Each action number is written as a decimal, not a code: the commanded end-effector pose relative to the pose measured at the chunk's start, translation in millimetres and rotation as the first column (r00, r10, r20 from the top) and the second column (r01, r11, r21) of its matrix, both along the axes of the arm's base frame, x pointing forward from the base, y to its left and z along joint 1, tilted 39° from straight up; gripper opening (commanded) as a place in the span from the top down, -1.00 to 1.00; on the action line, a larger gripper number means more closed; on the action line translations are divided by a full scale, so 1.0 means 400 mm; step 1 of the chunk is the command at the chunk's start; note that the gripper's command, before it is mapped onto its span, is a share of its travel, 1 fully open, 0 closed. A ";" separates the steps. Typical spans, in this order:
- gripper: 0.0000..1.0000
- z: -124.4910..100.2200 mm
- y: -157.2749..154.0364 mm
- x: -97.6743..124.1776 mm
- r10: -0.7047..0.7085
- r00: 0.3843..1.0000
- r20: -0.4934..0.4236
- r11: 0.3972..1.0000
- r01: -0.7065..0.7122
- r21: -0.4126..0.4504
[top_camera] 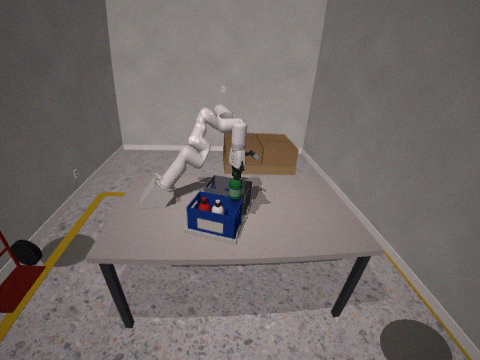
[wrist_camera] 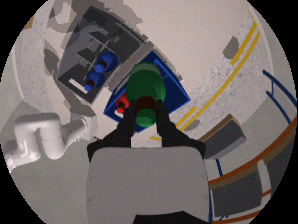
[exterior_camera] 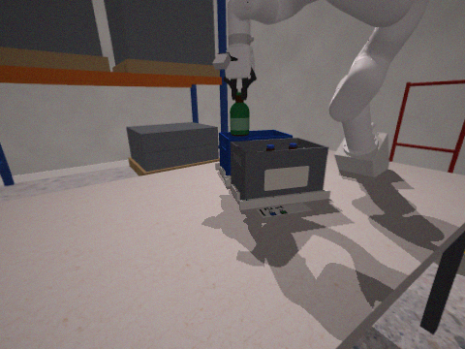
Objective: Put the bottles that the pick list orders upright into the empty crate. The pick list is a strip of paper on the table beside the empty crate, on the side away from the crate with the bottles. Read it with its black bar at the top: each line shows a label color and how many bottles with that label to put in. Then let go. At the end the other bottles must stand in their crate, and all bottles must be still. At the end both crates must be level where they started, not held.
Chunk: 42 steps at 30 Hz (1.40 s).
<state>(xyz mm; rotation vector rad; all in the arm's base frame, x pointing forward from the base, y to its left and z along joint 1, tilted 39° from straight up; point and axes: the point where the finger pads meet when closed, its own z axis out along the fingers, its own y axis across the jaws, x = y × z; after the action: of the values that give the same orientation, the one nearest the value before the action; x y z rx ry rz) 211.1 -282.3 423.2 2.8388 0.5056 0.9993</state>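
Observation:
My gripper (top_camera: 236, 173) (exterior_camera: 240, 91) is shut on the neck of a green-label bottle (top_camera: 235, 188) (exterior_camera: 239, 118) (wrist_camera: 145, 95) and holds it upright in the air, above the blue crate's far edge, near the grey crate. The blue crate (top_camera: 215, 214) (exterior_camera: 252, 145) holds a red-label bottle (top_camera: 204, 204) and a white-label bottle (top_camera: 218, 207). The grey crate (exterior_camera: 277, 167) (top_camera: 227, 186) (wrist_camera: 93, 52) stands right behind it and holds two blue-capped bottles (wrist_camera: 99, 75). The pick list strip (exterior_camera: 274, 210) lies on the table in front of the grey crate in the exterior view; its marks are too small to read.
A cardboard box (top_camera: 261, 153) stands on the floor behind the table. The arm's base (top_camera: 157, 190) sits at the table's back left. In the exterior view a grey box on a pallet (exterior_camera: 171, 144) and a red railing (exterior_camera: 426, 121) stand beyond the table.

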 end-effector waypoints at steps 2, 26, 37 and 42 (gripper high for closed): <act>1.00 0.011 0.021 0.008 -0.001 1.000 0.001 1.000 0.001 -0.003; 1.00 0.041 0.110 0.043 -0.001 1.000 0.001 1.000 0.001 -0.003; 1.00 0.058 0.158 0.062 -0.001 1.000 0.001 1.000 0.001 -0.003; 1.00 0.063 0.172 0.067 -0.001 1.000 0.001 1.000 0.001 -0.003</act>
<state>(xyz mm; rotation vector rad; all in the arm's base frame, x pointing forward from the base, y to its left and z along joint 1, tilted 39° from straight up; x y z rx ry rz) 236.9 -216.3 446.0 2.8382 0.5063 0.9997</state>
